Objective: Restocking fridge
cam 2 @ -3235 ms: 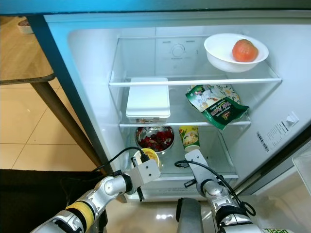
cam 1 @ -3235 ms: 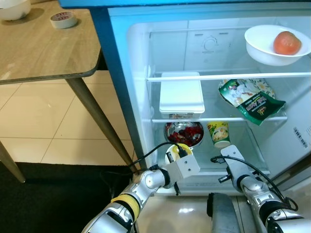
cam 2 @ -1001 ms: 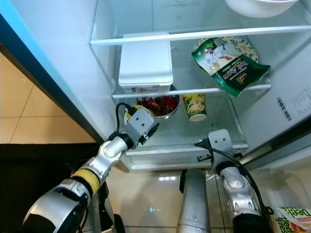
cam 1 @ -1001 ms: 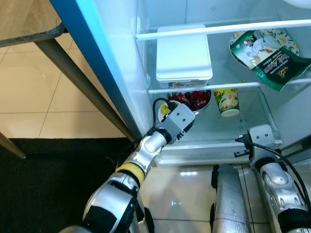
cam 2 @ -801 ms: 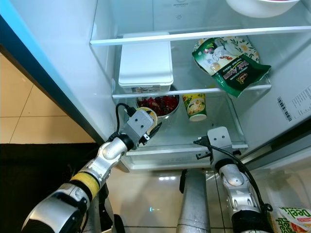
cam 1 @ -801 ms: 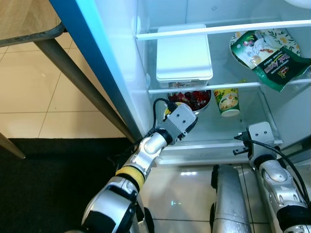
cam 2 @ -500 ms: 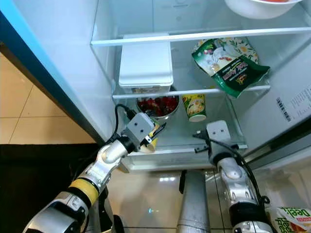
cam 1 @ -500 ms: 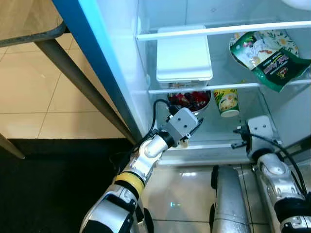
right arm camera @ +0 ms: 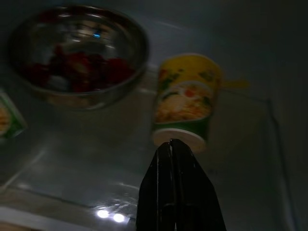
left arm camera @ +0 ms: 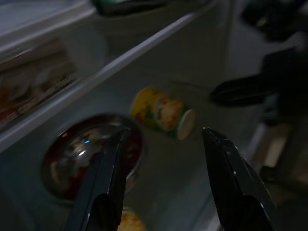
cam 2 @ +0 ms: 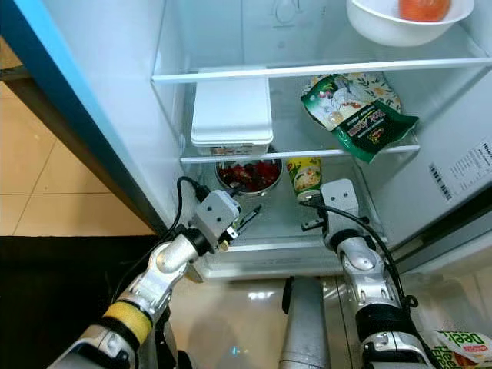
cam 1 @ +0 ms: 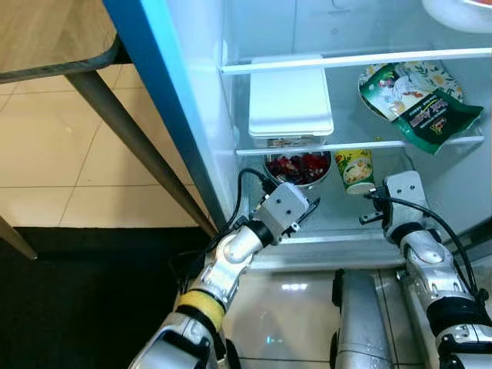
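Where it earlier held a yellow cup, the left end effector (left arm camera: 163, 178) now gapes empty inside the fridge (cam 1: 207, 154).

noodle cups (cam 2: 305, 176): 2 | steel bowl (cam 2: 247, 174): 1 | white box (cam 2: 231, 111): 1 | green bag (cam 2: 358, 115): 1 | white bowl (cam 2: 400, 23): 1

Fridge shelves (cam 1: 346, 60) — white bowl (cam 2: 407, 27), lidded box (cam 1: 290, 108), green bag (cam 1: 415, 104), steel bowl (right arm camera: 77, 55), yellow cup (right arm camera: 185, 101).
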`<state>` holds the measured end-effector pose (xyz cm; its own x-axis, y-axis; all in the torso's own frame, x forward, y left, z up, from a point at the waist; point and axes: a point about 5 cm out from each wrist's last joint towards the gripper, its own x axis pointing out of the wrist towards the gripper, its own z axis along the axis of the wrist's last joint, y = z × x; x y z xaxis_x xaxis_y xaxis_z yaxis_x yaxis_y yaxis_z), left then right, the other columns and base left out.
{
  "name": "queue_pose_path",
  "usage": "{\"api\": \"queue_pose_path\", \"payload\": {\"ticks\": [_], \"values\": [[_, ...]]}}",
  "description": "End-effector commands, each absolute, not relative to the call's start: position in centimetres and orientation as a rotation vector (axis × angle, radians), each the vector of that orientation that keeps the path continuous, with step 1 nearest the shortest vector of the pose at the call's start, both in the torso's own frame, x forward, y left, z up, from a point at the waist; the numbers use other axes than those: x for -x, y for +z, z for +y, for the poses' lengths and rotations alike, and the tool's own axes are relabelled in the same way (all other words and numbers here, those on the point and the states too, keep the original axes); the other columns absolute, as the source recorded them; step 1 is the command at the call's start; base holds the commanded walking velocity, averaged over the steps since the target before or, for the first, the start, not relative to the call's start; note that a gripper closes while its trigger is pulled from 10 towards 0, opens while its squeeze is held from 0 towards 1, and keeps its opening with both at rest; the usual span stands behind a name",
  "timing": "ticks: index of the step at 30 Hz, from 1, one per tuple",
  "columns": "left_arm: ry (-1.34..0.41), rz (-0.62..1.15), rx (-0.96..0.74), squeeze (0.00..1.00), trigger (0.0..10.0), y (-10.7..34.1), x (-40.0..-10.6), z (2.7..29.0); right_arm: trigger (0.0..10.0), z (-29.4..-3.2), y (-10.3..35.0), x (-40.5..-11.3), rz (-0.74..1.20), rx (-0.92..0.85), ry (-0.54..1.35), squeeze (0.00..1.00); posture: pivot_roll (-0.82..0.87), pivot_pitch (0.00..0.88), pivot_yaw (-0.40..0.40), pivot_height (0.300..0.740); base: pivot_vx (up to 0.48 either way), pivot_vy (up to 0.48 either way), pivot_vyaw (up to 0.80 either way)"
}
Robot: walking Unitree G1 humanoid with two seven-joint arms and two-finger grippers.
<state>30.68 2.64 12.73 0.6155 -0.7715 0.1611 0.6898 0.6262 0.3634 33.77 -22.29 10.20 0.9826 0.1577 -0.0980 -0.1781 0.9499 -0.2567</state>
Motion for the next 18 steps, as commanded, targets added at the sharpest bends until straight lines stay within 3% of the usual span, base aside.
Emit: {"api": "queue_pose_path", "payload": {"ticks": [1, 9, 18], "values": [[-0.908, -0.284, -0.263, 0.0, 10.0, 12.0, -30.0, 2.6, 10.0, -21.9, 9.2, -33.4, 0.109, 0.252, 0.214, 0.0, -0.03, 0.193, 0.056, 0.427, 0.0, 0.0, 0.0], [-1.097, -0.245, -0.217, 0.0, 10.0, 11.3, -27.4, 2.7, 10.0, -20.1, 8.5, -33.2, 0.154, 0.233, 0.386, 0.0, -0.03, 0.173, 0.045, 0.427, 0.0, 0.0, 0.0], [-1.072, -0.165, -0.235, 0.0, 10.0, 9.9, -26.4, 5.2, 10.0, -19.3, 8.0, -33.3, 0.199, 0.254, 0.475, 0.0, -0.01, 0.156, 0.034, 0.427, 0.0, 0.0, 0.0]]}}
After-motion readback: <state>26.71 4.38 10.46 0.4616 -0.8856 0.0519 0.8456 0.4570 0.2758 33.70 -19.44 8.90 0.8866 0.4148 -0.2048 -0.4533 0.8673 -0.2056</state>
